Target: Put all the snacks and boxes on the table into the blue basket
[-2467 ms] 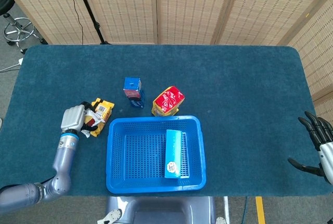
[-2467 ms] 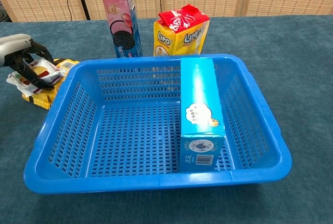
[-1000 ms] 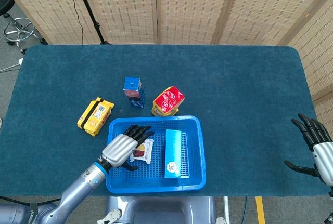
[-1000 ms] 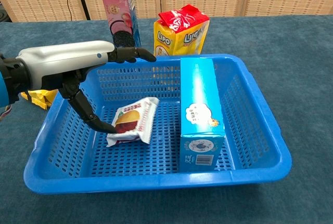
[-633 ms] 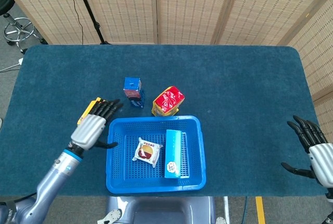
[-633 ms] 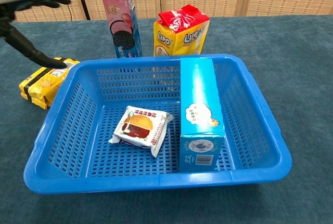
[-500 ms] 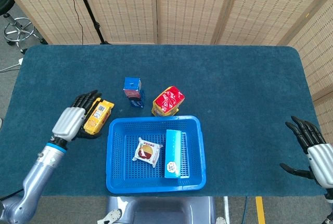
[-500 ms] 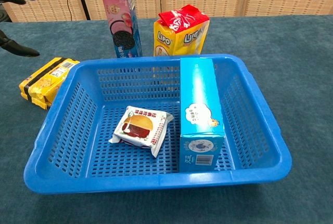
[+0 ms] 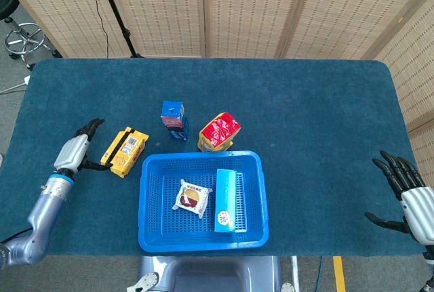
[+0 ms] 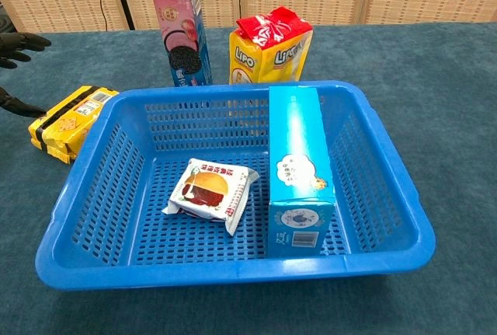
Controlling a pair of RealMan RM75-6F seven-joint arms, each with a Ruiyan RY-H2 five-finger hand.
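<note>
- Head view: the blue basket [image 9: 201, 200] sits at the table's near edge, holding a white snack packet [image 9: 192, 198] and a light-blue box [image 9: 226, 200] lying side by side.
- Just behind the basket stand a red-and-yellow bag [image 9: 218, 132] and a blue cookie box [image 9: 173, 119]; a yellow snack pack [image 9: 125, 151] lies to the basket's left.
- The left hand [image 9: 73, 152] hovers just beside the yellow pack, fingers spread, holding nothing.
- The right hand [image 9: 409, 197] is at the table's right edge, fingers apart, empty.
- Chest view: only the left hand's dark fingertips [image 10: 17, 43] show at the frame edge, near the yellow pack [image 10: 68, 121].
</note>
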